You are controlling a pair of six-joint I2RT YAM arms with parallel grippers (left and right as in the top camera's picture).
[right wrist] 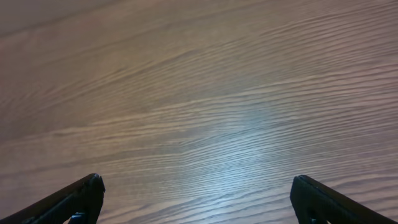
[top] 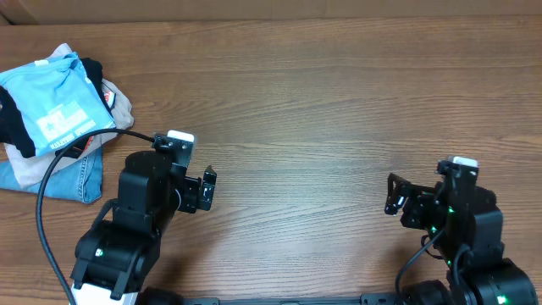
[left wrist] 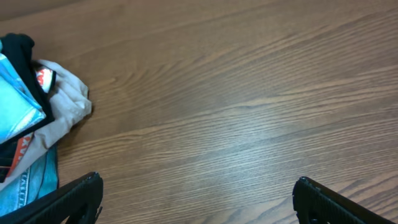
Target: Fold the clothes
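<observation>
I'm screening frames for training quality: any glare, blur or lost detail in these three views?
Overhead: sharp and evenly lit, light blue T-shirt clearly readable. Left wrist: soft sheen on the wooden table, no harsh glare. Right wrist: bright bluish glare patch low at centre; the right tool is a near-black silhouette.

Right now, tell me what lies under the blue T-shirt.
Under the blue T-shirt lie a black garment, a beige garment and jeans, poking out at its edges. Their middles are covered.
</observation>
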